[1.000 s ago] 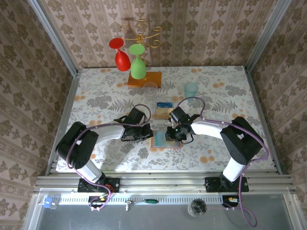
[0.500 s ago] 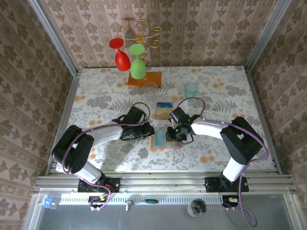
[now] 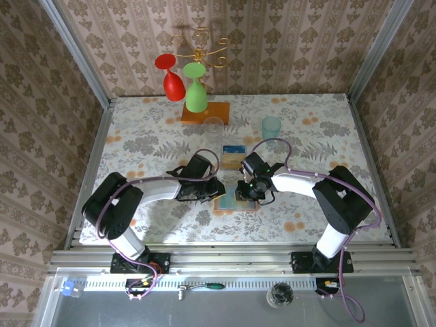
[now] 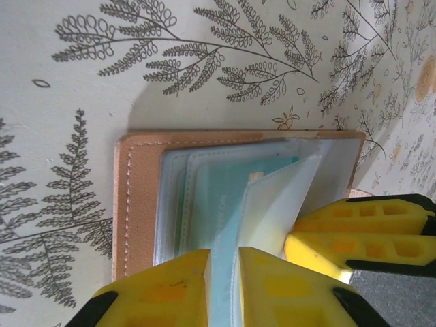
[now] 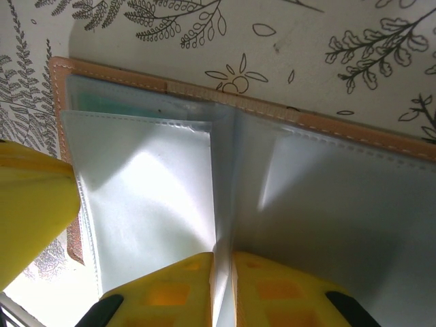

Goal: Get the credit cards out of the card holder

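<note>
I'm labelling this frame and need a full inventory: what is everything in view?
card holder: 1, salmon-brown, clear sleeves, open on the table
card stack: 1, tan with blue strip, just behind holder
teal card: 1, inside a holder sleeve
red glass: 1, upside down on rack
green glass: 1, upside down beside it
rack: 1, gold wire, orange wooden base, far edge
clear glass: 1, before the base
tumbler: 1, pale teal, right of centre
screwdriver: 1, green handle, near tray
jar: 1, clear, near tray
left gripper: 1, yellow fingers, sleeve between them
right gripper: 1, yellow fingers, pinching sleeve
</note>
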`<state>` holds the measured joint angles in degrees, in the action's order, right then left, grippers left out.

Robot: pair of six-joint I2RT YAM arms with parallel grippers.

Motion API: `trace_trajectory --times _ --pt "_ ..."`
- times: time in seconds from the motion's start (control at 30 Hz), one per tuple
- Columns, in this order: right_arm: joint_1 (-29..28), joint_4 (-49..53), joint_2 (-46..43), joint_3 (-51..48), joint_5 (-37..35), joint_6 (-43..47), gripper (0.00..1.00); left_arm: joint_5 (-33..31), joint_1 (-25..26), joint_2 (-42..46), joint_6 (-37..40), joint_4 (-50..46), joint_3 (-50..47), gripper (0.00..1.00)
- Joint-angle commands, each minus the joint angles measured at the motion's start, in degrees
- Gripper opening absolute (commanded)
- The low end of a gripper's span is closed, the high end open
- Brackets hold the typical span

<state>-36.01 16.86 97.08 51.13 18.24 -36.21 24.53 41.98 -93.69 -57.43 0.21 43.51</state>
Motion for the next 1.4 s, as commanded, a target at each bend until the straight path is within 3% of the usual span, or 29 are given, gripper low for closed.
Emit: trace_trajectory --times 0.0,0.27,0.67,1.37 --pt "0.3 -0.1 -0.9 -1.2 -0.4 0.2 0.15 1.5 0.4 -0.9 -1.3 2.0 0.9 0.18" --pt "0.3 -0.9 -1.1 -1.5 -0.2 -0.1 0.15 2.9 0.5 -1.3 -3.7 7.0 -0.9 0.18" --pt "0.6 0.2 -5.2 -2.0 -0.9 0.5 0.2 1.6 1.5 -0.5 -5.0 6.8 -1.0 0.17" --pt "9.3 5.0 -21.3 -8.9 3.8 7.3 0.21 -7.4 10.3 -3.4 -7.7 0.0 8.7 0.23"
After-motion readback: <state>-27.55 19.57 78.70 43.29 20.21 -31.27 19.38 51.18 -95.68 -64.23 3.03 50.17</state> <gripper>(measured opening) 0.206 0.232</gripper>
